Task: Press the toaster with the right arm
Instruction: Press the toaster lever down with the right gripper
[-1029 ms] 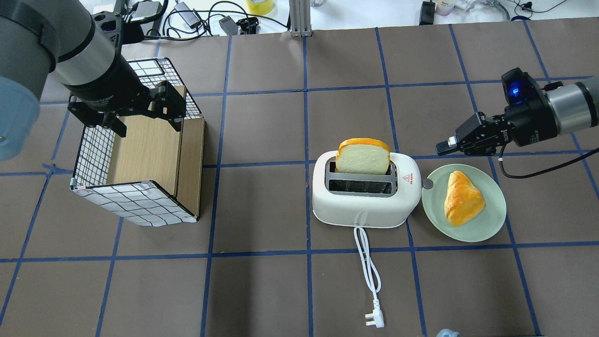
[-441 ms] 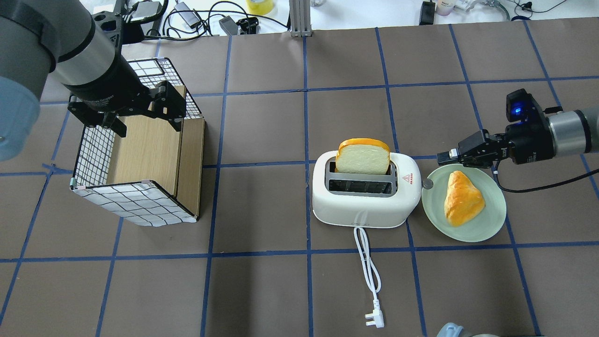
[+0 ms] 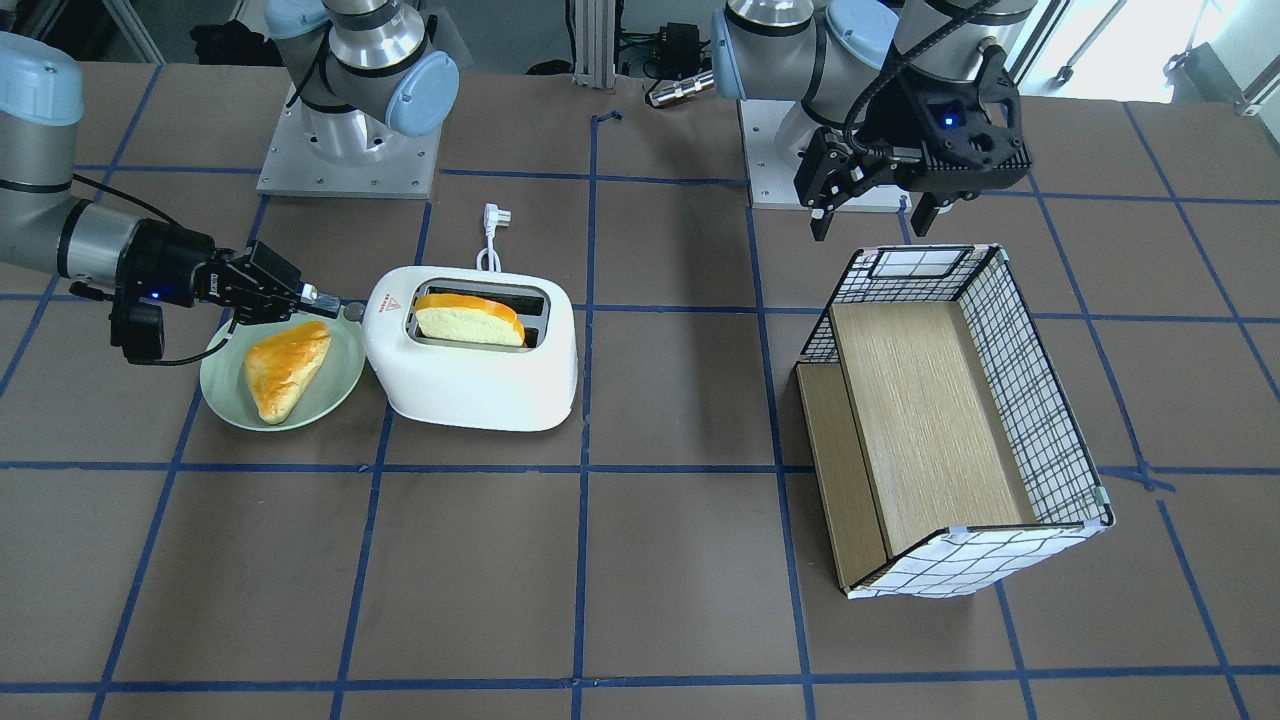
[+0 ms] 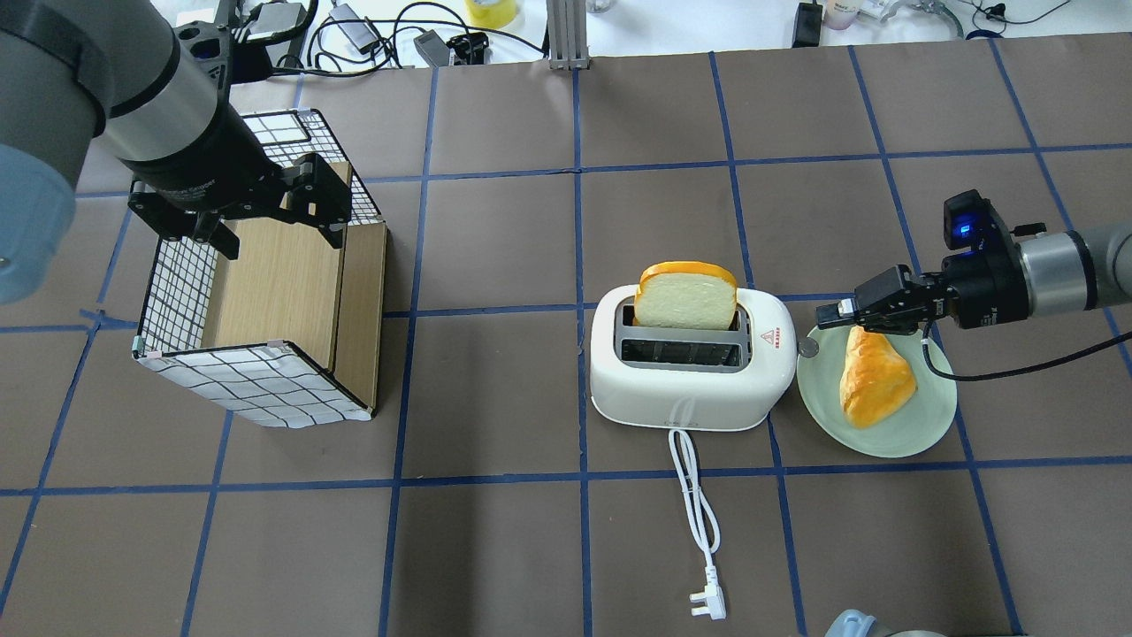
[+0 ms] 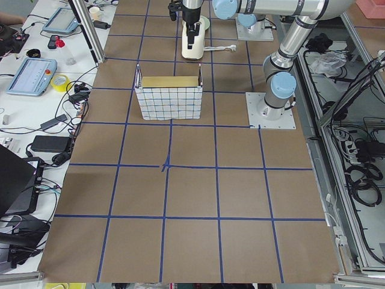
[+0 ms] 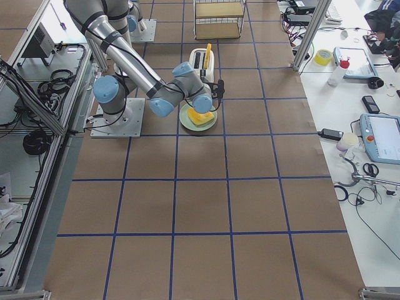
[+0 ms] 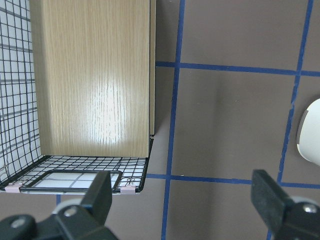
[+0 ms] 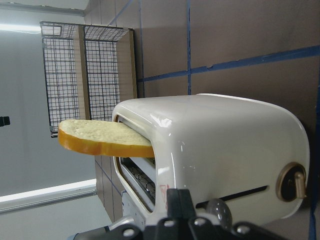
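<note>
- The wire box point(image 4: 265, 354) sits well apart at the toaster's 9 o'clock; the left gripper point(image 7: 183, 192) hangs over it, fingers spread wide, holding nothing.
- The toaster point(image 4: 699, 389) stands near the table's middle; a bread slice point(image 4: 685, 296) sticks up out of its 12 o'clock slot (the other slot looks empty).
- The lever knob point(image 4: 807, 349) juts from the toaster's 3 o'clock end, and this is what has to go down; the step in hand looks like the final line-up; to do it well, I judge the fingertips should be set squarely on top of the knob, then driven straight down along the slit; any sideways push could slide the light toaster.
- The green plate point(image 4: 884, 447) lies just beside that end, at 3 o'clock, with a pastry point(image 4: 871, 376) on it; the descent should stay clear of both.
- The right gripper point(image 4: 827, 311) reaches in from 3 o'clock over the plate; its fingers are clenched together on nothing; the tip hovers near the knob at its 1 o'clock; I cannot tell whether it touches.
</note>
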Controlling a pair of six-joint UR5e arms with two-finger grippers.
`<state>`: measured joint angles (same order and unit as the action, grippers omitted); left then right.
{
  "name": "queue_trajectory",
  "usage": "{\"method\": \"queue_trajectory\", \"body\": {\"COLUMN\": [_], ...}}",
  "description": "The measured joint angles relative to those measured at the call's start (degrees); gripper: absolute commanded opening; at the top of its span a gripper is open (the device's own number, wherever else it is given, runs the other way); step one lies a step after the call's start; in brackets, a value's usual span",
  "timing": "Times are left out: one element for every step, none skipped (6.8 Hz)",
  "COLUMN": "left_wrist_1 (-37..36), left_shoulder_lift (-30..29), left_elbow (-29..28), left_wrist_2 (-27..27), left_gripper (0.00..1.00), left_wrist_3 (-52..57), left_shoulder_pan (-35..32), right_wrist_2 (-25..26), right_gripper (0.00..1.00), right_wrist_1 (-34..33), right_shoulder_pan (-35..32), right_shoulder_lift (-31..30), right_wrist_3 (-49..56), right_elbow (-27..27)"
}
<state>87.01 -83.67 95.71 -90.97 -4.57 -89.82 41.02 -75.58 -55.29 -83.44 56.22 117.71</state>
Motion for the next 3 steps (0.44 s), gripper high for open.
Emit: {"method": "queue_trajectory", "body": {"left_wrist_1": [0.0, 0.0, 0.0], "left_shoulder_lift": [0.0, 0.0, 0.0], "left_elbow": [0.0, 0.0, 0.0], "left_wrist_2": [0.0, 0.0, 0.0], "left_gripper": [1.0, 1.0, 1.0], "left_wrist_3": [0.0, 0.0, 0.0], "left_shoulder_pan": [0.0, 0.0, 0.0], "right_wrist_2": [0.26, 0.52, 0.58], "right_gripper": [0.0, 0.0, 0.0], "right_wrist_1": [-0.12, -0.16, -0.22], "right_shoulder_pan": [0.0, 0.0, 0.0], "right_shoulder_lift": [0.37, 0.95, 1.32], "right_wrist_3": [-0.02, -0.09, -0.11], "right_elbow": [0.31, 0.51, 0.59]}}
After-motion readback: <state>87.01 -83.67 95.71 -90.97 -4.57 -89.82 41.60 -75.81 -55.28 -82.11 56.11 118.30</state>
